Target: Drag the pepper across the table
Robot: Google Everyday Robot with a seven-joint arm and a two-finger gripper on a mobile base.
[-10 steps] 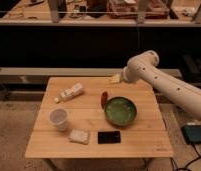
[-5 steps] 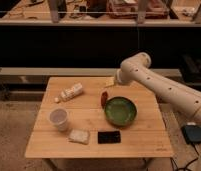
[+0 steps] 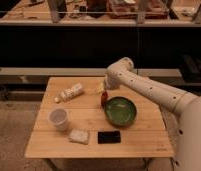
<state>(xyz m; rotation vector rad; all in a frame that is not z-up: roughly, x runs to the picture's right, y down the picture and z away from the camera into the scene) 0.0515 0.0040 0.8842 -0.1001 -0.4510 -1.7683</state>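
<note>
— Gripper (image 3: 106,91) on the white robot arm (image 3: 144,87): how does it stand for the drag?

— Its jaws are spread wide and it holds nothing. It hangs over the rear middle of the light wooden plank table (image 3: 144,142), directly above the task's thing. Whether it touches that thing cannot be told.

— What borders the path, largest first?

— The round green bowl (image 3: 120,111) sits just in front and to the right and is the chief obstruction. The white cup (image 3: 59,119) stands well apart at front left, and the black flat rectangle (image 3: 109,136) lies near the front edge. The pale yellow wedge (image 3: 99,89) just behind is the gripper's own finger. Smallest is the small dark red elongated pepper (image 3: 104,98), which lies to the left of the bowl's rim, close to it.

— How is the step done well?

— As a judgement: lower the jaws so they straddle the pepper across its narrow width, then close gently so it cannot roll free. Keep it pressed lightly to the planks rather than lifted. Draw it slowly leftward, away from the bowl's rim, stopping short of the cup.
</note>
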